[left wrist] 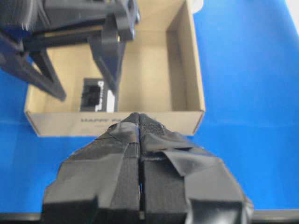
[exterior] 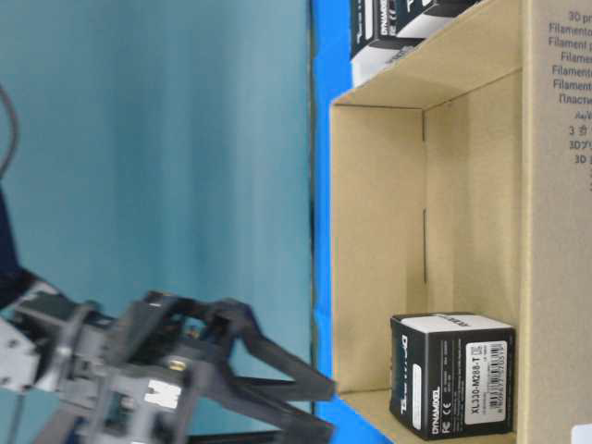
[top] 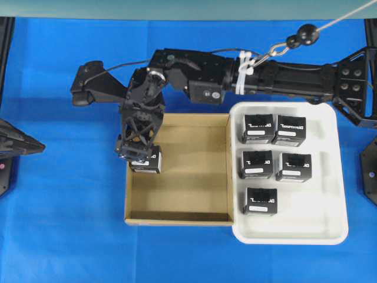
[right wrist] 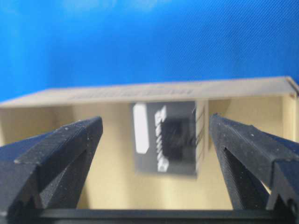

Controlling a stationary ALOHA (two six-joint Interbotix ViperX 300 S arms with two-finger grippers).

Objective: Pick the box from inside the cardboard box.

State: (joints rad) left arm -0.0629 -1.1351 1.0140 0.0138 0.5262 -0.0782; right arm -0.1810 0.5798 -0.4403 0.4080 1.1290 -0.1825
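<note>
While the right arm reaches across into the cardboard box (top: 194, 171), its wide-spread right gripper (top: 136, 154) hangs above the lone black box (top: 147, 162).

Against the carton's wall nearest the left arm, the Dynamixel box (exterior: 453, 375) sits on the floor, straight ahead between the spread fingers (right wrist: 56, 149) and apart from both, so the coming move looks like a plain descent. Its long axis seems to run parallel to that wall, lettered face up, though blur leaves this unsure. Farther off, outside the carton, the left gripper (left wrist: 140, 122) is pressed together, empty.
</note>
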